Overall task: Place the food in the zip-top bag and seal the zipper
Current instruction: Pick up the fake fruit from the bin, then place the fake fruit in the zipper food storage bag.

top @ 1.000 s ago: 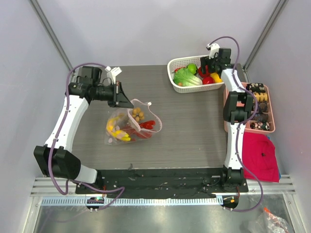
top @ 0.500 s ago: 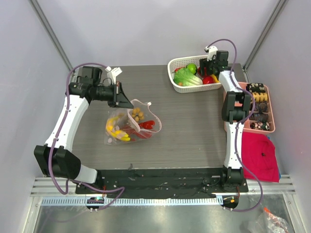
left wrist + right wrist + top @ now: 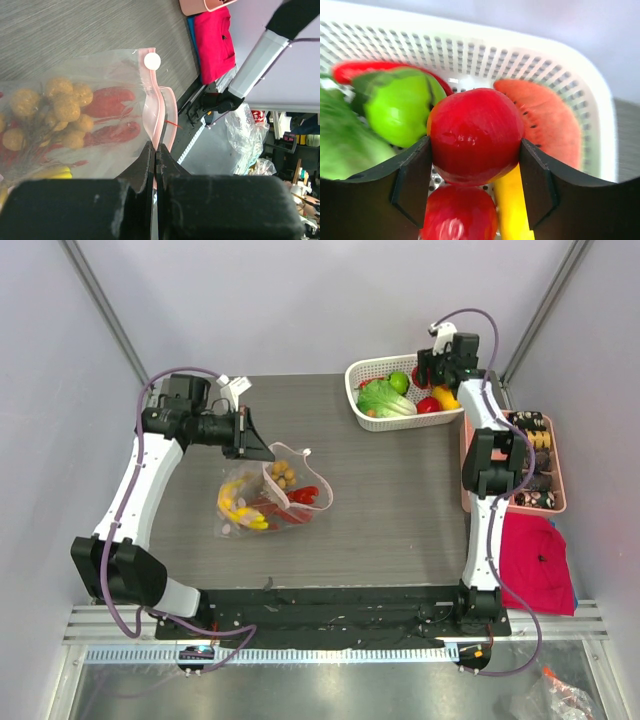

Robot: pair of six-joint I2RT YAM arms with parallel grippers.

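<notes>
The zip-top bag [image 3: 262, 502] lies left of centre on the table, holding yellow bananas [image 3: 240, 508], a brown berry cluster [image 3: 55, 110] and red chilli peppers [image 3: 110, 97]. My left gripper [image 3: 155, 150] is shut on the bag's pink zipper [image 3: 150, 107] at its mouth edge; it also shows in the top view [image 3: 255, 450]. My right gripper [image 3: 475, 147] is shut on a red round fruit [image 3: 475, 132] just above the white basket [image 3: 470, 55]. Under it lie a green fruit [image 3: 400, 112], another red fruit [image 3: 460, 212] and a yellow piece [image 3: 512, 210].
The white lattice basket [image 3: 372, 423] stands at the back right with a lettuce [image 3: 383, 400] and a watermelon slice [image 3: 545, 125]. A pink compartment tray [image 3: 557, 480] and a red cloth [image 3: 535, 560] lie along the right edge.
My right gripper has risen a little over the basket with the red fruit in it. The left gripper and the bag have stayed put.
</notes>
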